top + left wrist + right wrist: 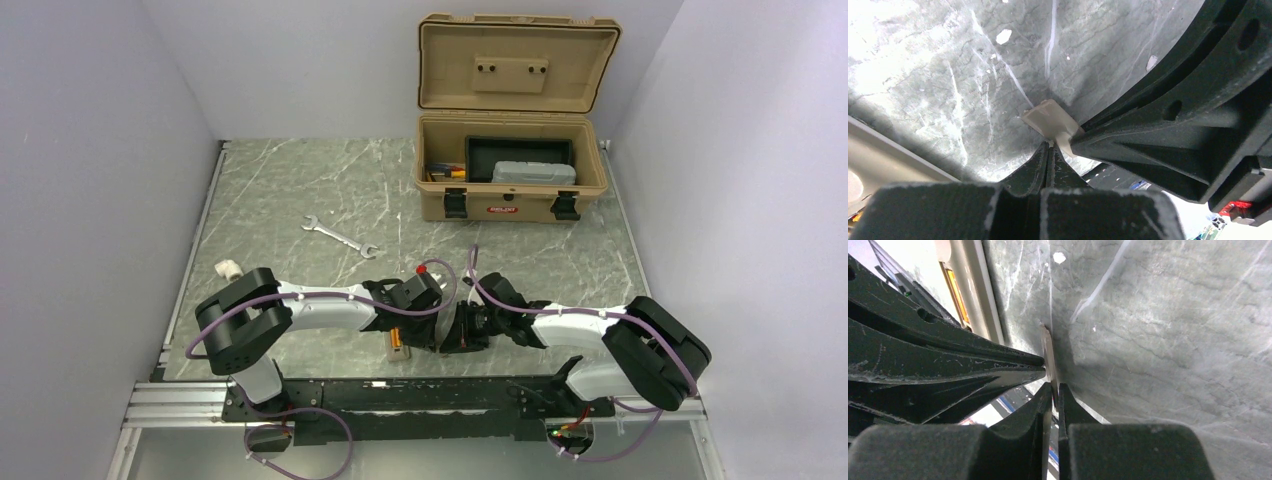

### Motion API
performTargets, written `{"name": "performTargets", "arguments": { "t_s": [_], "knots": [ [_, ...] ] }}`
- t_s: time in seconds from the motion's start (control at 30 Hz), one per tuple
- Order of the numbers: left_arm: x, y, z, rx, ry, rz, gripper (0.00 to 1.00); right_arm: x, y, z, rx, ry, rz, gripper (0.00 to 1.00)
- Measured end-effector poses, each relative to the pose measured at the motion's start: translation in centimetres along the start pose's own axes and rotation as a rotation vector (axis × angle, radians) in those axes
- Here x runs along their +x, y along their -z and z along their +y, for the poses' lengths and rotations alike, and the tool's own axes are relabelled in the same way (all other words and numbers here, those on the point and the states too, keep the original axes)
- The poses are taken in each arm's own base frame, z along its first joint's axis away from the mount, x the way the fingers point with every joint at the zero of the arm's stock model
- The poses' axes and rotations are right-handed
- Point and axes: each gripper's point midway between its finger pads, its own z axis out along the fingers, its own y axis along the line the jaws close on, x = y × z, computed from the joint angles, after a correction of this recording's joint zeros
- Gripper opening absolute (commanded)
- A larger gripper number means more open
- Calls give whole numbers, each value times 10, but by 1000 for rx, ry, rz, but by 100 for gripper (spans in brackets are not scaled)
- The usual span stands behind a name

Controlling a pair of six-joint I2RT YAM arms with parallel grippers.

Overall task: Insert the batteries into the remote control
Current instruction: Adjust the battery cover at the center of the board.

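Note:
The remote control (397,345) lies on the marble table just left of both grippers, tan back up. Orange from the batteries (957,292) shows in its bay; I cannot tell how many. It also shows in the left wrist view (893,150) as a tan bar. My left gripper (445,325) and right gripper (470,325) meet tip to tip just above the table. The right one pinches one small thin tan plate (1048,119), which looks like the battery cover. The left gripper (1050,146) just touches it with shut tips. In the right wrist view the plate (1049,357) is edge-on in the right gripper (1054,387).
An open tan toolbox (510,190) stands at the back with a black tray and a grey case inside. A silver wrench (340,236) lies mid-table. A small white fitting (227,268) lies at the left beside the left arm's elbow.

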Motion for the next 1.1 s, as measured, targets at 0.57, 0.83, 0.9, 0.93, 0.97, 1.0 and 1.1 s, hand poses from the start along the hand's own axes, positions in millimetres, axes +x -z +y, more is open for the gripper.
{"name": "performTargets", "arguments": {
  "t_s": [0.57, 0.83, 0.9, 0.93, 0.97, 1.0, 1.1],
  "knots": [
    [-35, 53, 8, -9, 28, -150, 0, -14, 3, 0, 30, 20, -61, 0],
    [-59, 98, 13, 16, 65, -271, 0, -32, -10, 9, 33, 53, -43, 1],
    [-62, 104, 16, 14, 76, -283, 0, -36, -13, 11, 30, 61, -41, 1],
    [-62, 106, 18, 13, 80, -289, 0, -37, -14, 11, 27, 65, -34, 2],
    [-62, 108, 20, 11, 85, -293, 0, -38, -15, 12, 24, 68, -30, 2],
    [-62, 109, 22, 10, 89, -296, 0, -39, -16, 13, 22, 72, -26, 4],
    [-60, 109, 29, 0, 100, -296, 0, -42, -19, 14, 12, 87, -14, 13]
  ]
}}
